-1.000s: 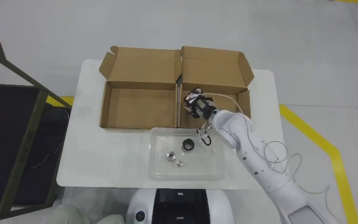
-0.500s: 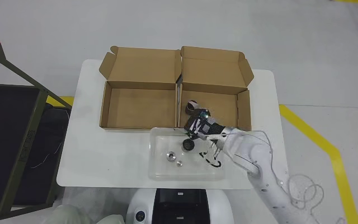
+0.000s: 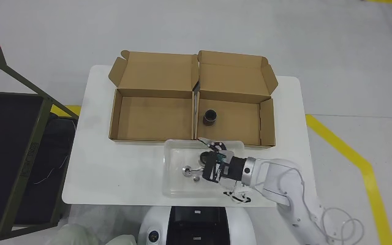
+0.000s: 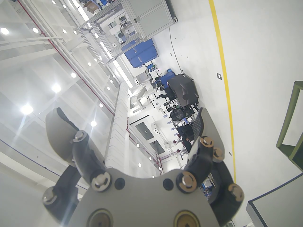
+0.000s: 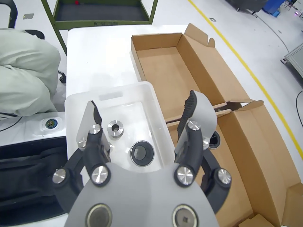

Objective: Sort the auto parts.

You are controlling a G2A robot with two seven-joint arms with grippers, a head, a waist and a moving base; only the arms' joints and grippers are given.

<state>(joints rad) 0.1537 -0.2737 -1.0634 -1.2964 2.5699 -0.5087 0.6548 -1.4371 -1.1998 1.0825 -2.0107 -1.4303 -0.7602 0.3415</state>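
Note:
My right gripper (image 3: pixel 206 166) (image 5: pixel 143 106) hangs open over the clear plastic tray (image 3: pixel 166 184) (image 5: pixel 78 100), nothing between its fingers. Below it in the tray lie a black ring part (image 5: pixel 142 153), a silver round part (image 3: pixel 185 171) (image 5: pixel 115 129) and a small nut (image 3: pixel 196 179). A black cylinder part (image 3: pixel 211 116) (image 5: pixel 214 139) stands in the right cardboard box (image 3: pixel 242 119) (image 5: pixel 236 147), near its left wall. The left cardboard box (image 3: pixel 153 116) (image 5: pixel 165 72) holds nothing. My left gripper (image 4: pixel 129 114) is open and points about level out into the room, away from the table.
Both boxes stand side by side behind the tray with their lids folded back. The white table (image 3: pixel 98 165) has bare surface left of the tray. A green metal cart (image 3: pixel 24 122) (image 5: pixel 99 12) stands beyond the table's left edge.
The right gripper let the black cylinder go in the right box, then drew back towards the robot and now sits over the tray.

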